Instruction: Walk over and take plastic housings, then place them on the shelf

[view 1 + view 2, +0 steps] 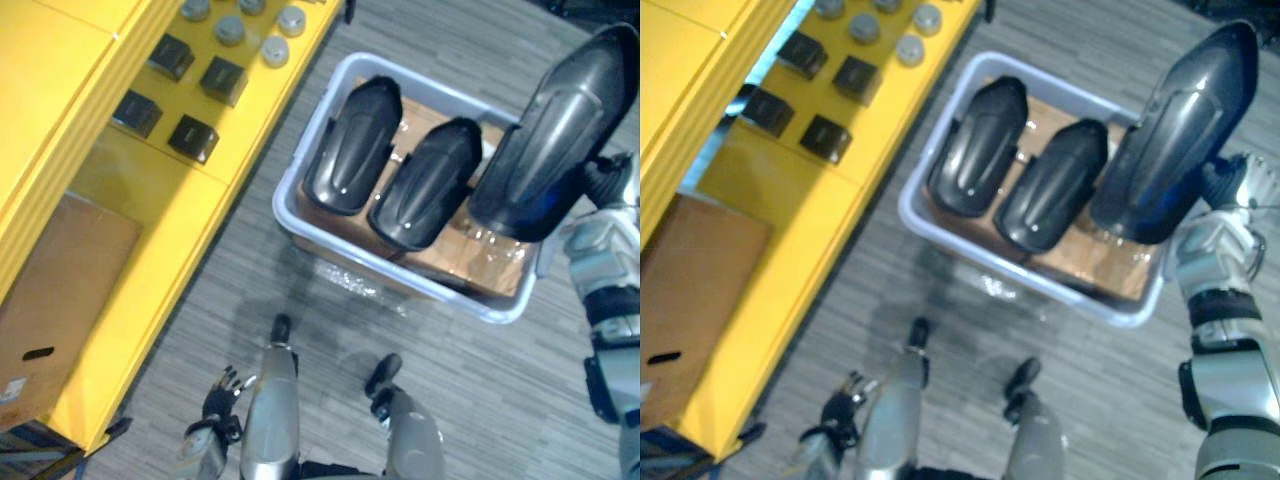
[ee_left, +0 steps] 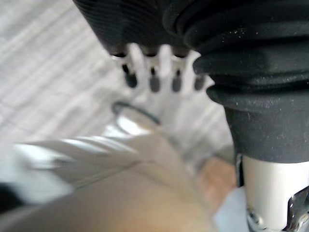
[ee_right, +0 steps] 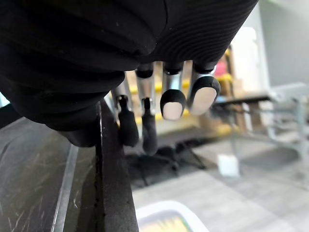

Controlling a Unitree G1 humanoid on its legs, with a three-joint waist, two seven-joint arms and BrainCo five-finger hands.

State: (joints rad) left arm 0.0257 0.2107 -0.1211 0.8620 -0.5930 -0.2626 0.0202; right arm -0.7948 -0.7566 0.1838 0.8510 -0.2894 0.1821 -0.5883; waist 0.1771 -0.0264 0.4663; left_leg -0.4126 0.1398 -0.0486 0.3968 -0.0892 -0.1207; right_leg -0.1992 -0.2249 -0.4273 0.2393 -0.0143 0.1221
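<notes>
Two dark plastic housings lie side by side on cardboard inside a pale bin on the floor. A third housing hangs tilted above the bin's right end, with my right hand behind its lower edge. In the right wrist view the fingers curl over the rim of this housing. The yellow shelf runs along the left. My left hand hangs low by the shelf's front edge, fingers relaxed and holding nothing.
On the shelf stand several small black boxes and several grey round caps farther back. A brown cardboard box rests on the shelf's near end. Grey plank floor lies between the shelf and the bin.
</notes>
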